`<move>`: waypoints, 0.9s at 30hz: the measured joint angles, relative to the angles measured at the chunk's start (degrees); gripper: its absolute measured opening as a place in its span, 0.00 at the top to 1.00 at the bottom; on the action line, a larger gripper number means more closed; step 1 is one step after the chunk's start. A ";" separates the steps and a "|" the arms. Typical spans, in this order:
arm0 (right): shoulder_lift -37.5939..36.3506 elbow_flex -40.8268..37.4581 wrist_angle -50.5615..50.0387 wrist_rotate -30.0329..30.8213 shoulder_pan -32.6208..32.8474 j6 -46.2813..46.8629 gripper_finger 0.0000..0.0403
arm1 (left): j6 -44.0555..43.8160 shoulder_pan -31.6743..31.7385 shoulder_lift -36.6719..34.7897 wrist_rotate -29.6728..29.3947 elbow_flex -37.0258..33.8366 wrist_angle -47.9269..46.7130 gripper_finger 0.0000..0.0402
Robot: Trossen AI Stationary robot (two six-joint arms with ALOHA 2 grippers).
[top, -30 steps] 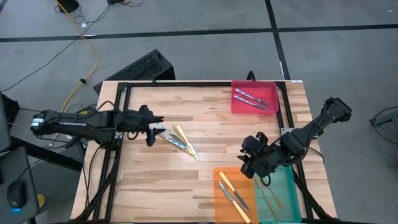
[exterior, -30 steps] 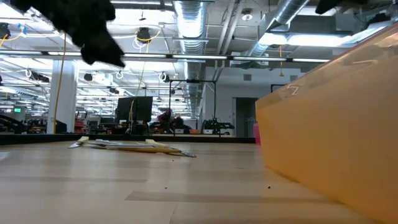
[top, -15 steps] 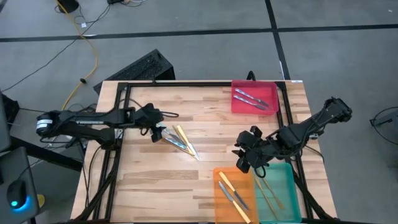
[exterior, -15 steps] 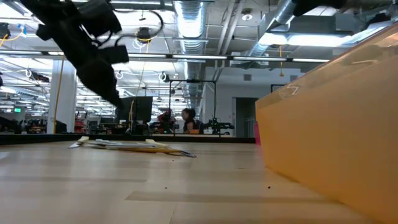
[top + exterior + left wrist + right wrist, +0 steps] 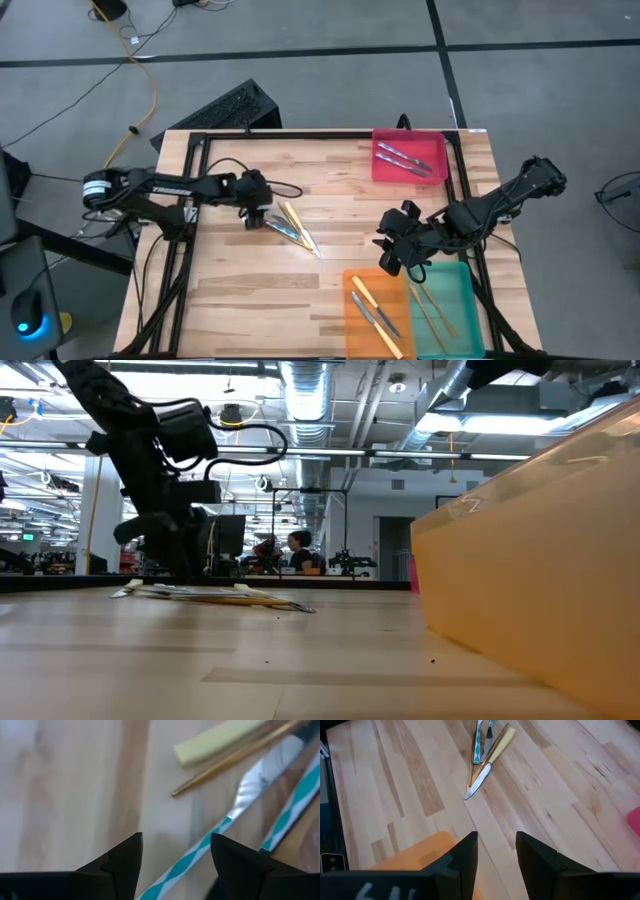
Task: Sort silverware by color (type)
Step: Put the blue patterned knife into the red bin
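A small pile of silverware (image 5: 290, 226) lies on the wooden table left of centre: teal-and-white striped handles, a yellow handle (image 5: 220, 740) and a thin tan piece (image 5: 235, 757). My left gripper (image 5: 257, 212) is low over the pile's left end, pointing steeply down and open. Its fingers stand on either side of one striped-handled piece (image 5: 200, 851) where the handle meets its silver end. My right gripper (image 5: 396, 252) hangs open above the table, just beyond the orange tray's far edge, with nothing between its fingers (image 5: 470, 855).
A red tray (image 5: 408, 158) with two utensils stands at the far right. At the near edge an orange tray (image 5: 375, 310) holds yellow-handled pieces, and a teal tray (image 5: 450, 305) beside it holds tan ones. A black frame (image 5: 200, 140) rims the table.
My left gripper has moved toward the table's right and come down onto the left end of the pile, rolling as it sank; its fingers stay open. My right gripper has shifted a little toward the table's left, away from the trays. The silverware has not moved.
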 joint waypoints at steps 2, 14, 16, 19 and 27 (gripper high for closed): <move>0.00 0.00 -0.08 0.00 0.00 0.01 0.61 | 0.76 0.00 1.03 2.17 0.00 0.37 0.46; 0.00 0.00 -0.17 -0.06 0.02 0.44 0.61 | 3.75 0.48 8.10 4.56 0.41 2.16 0.53; 0.00 0.00 -0.17 -0.04 0.02 0.47 0.61 | 3.71 0.48 8.76 4.67 0.48 2.57 0.58; 0.00 0.00 -0.15 -0.04 0.02 0.51 0.61 | 3.26 0.46 8.89 5.17 0.46 2.31 0.68; 0.00 0.02 -0.06 -0.04 0.02 0.62 0.61 | 3.08 0.46 8.91 5.95 0.32 2.07 0.96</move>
